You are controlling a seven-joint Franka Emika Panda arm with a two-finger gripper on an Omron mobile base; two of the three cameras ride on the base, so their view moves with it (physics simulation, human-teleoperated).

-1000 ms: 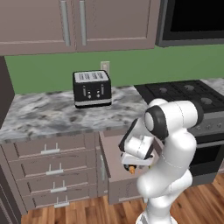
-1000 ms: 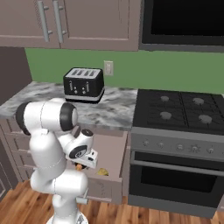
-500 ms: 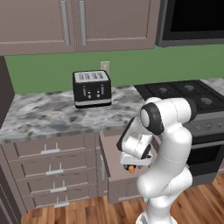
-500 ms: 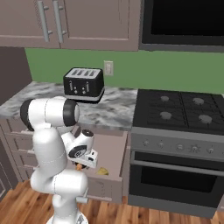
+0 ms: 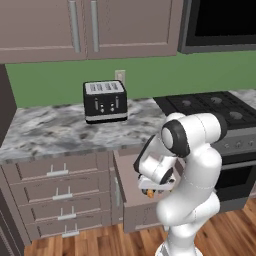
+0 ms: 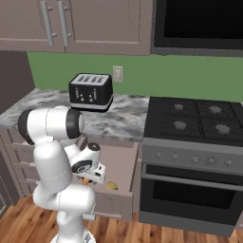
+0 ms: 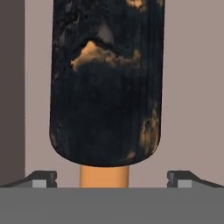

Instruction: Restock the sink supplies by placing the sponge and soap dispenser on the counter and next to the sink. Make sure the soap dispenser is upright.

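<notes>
The gripper [image 7: 112, 177] is spread wide, its two dark fingertips [image 7: 41, 178] standing well apart at either side of the soap dispenser [image 7: 107, 83] without touching it. The dispenser lies between and just ahead of the fingers, on the pale floor of an open drawer [image 5: 131, 192]: its dark, orange-mottled body stretches away from the tips and its plain orange neck points back toward them (nothing is clamped). In the right base view the hand reaches down into the drawer below the marbled counter [image 6: 121, 118], with the yellowish sponge [image 6: 111, 186] lying in the drawer just beyond the fingers, toward the stove [image 6: 199, 118]. A black toaster [image 5: 104, 101] stands on the counter above.
</notes>
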